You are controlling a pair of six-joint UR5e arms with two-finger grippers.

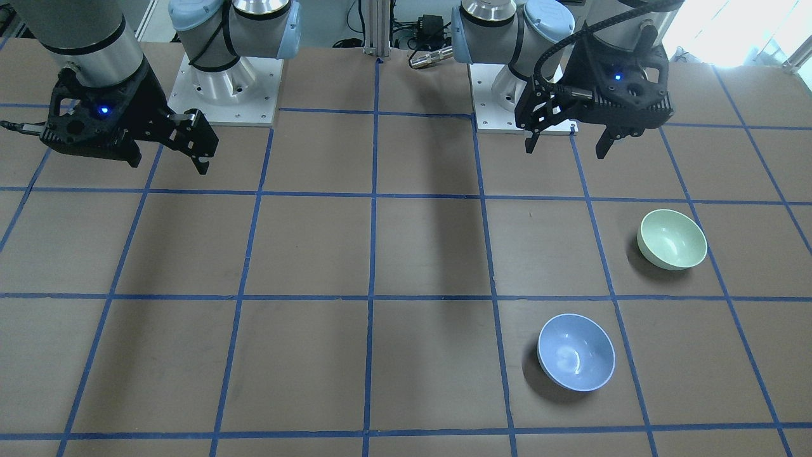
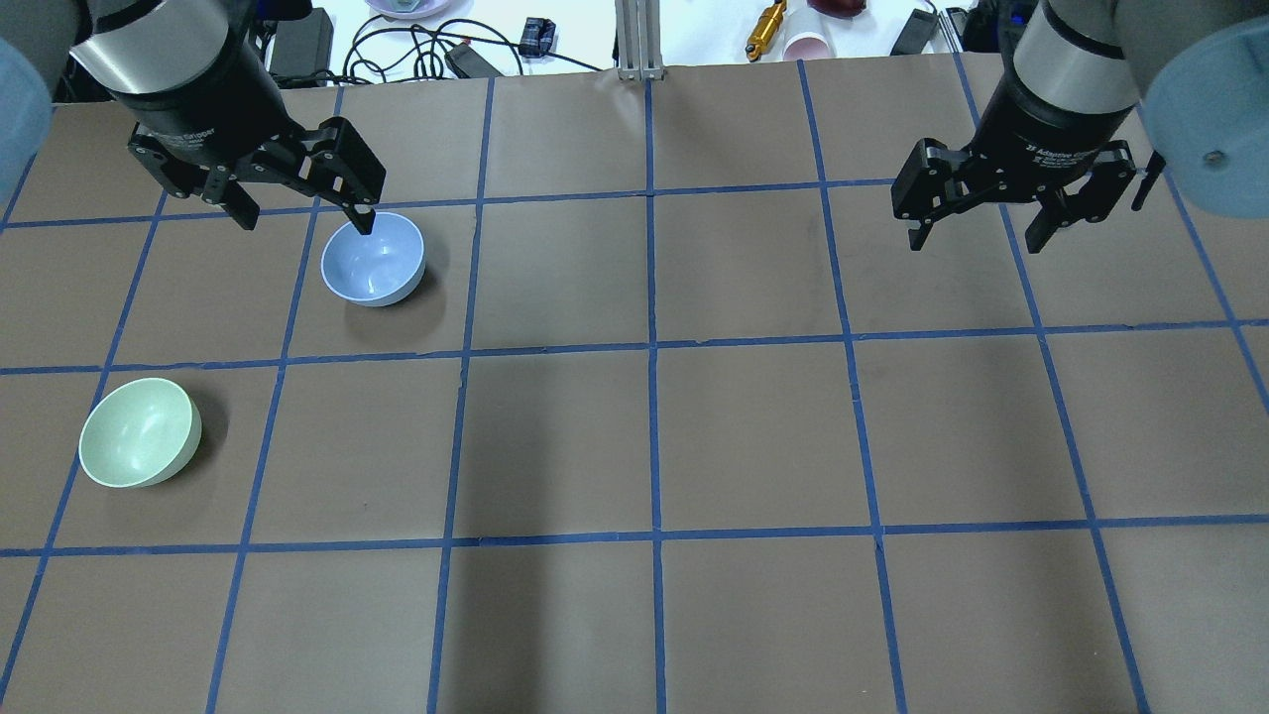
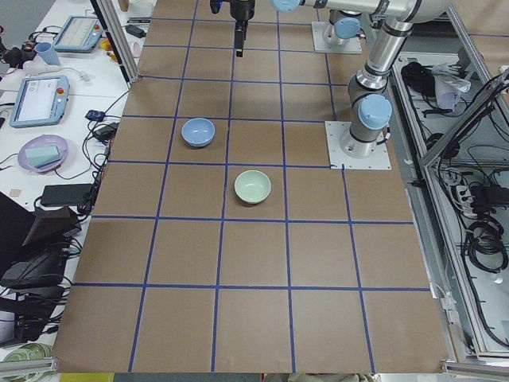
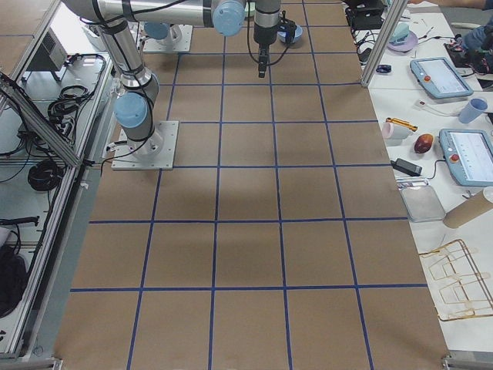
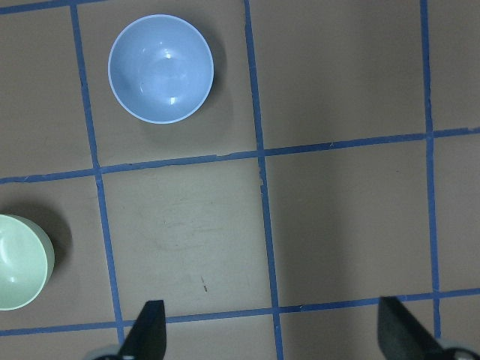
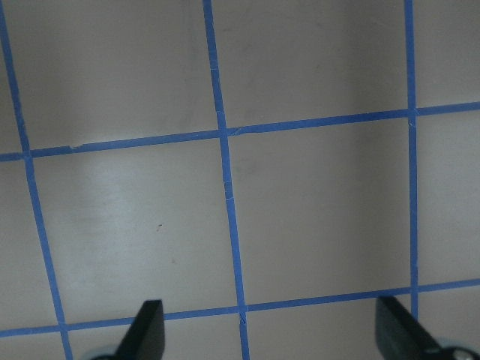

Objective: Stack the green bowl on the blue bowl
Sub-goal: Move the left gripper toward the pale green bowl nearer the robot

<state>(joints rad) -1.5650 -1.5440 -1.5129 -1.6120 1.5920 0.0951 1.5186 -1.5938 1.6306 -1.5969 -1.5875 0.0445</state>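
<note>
The green bowl (image 1: 672, 240) stands upright on the table on my left side; it also shows in the overhead view (image 2: 139, 432) and at the left edge of the left wrist view (image 5: 19, 262). The blue bowl (image 1: 576, 352) (image 2: 374, 258) (image 5: 160, 69) stands upright about one grid square away from it, further from my base, and the two are apart. My left gripper (image 1: 568, 151) (image 2: 305, 223) (image 5: 274, 334) is open and empty, raised well above the table and touching neither bowl. My right gripper (image 1: 168, 166) (image 2: 977, 244) (image 6: 270, 334) is open and empty, high over bare table on the other side.
The brown table (image 1: 380, 254) carries a grid of blue tape lines. The two arm bases (image 1: 222, 95) (image 1: 514, 108) stand at its robot-side edge. Cables, tablets and small items (image 3: 48, 87) lie on the white benches beyond the far edge.
</note>
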